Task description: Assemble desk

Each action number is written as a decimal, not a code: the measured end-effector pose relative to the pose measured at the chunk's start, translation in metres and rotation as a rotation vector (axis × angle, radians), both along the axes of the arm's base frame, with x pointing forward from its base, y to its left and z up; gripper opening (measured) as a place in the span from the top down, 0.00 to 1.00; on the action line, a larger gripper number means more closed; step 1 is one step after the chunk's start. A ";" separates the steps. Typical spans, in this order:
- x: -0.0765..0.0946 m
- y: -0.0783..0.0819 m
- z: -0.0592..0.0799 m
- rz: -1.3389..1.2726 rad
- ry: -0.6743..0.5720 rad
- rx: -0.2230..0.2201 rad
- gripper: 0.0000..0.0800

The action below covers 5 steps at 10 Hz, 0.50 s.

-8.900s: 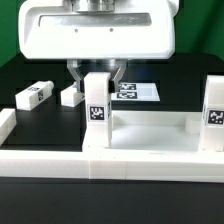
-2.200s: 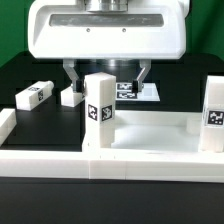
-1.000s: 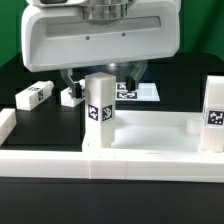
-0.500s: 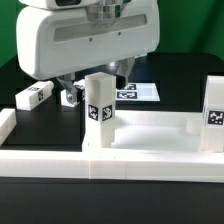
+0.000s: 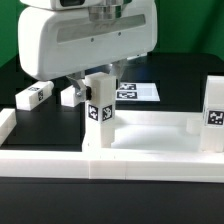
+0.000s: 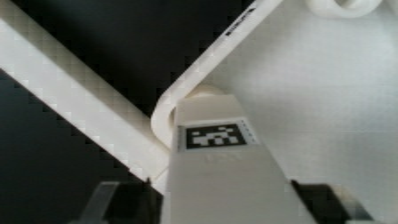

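The arm's bulky white wrist housing [image 5: 90, 42] hangs low over the worktop, slightly skewed, pointing straight down. Its jaws stand partly apart; whether the dark fingers [image 6: 317, 205] press on anything cannot be told.

The gripper [image 5: 96, 82] had a broad white body with rounded corners that filled the upper middle of the exterior frame. A pale grey band [image 5: 95, 38] was recessed across its front. A dull metal collar [image 5: 104, 9] showed at the top edge. Its two fingers [image 6: 103, 203] were dark grey, flat-sided bars.
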State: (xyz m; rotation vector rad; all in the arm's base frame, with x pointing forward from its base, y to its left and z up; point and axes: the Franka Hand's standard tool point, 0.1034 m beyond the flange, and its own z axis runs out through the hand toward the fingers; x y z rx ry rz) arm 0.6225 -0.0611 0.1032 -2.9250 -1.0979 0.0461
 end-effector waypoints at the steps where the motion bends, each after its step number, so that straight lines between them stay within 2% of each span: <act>1: 0.000 0.000 0.000 -0.015 0.000 -0.001 0.64; 3: 0.000 0.000 0.000 -0.020 0.000 -0.001 0.64; 5: 0.000 0.001 0.000 -0.207 0.001 -0.003 0.64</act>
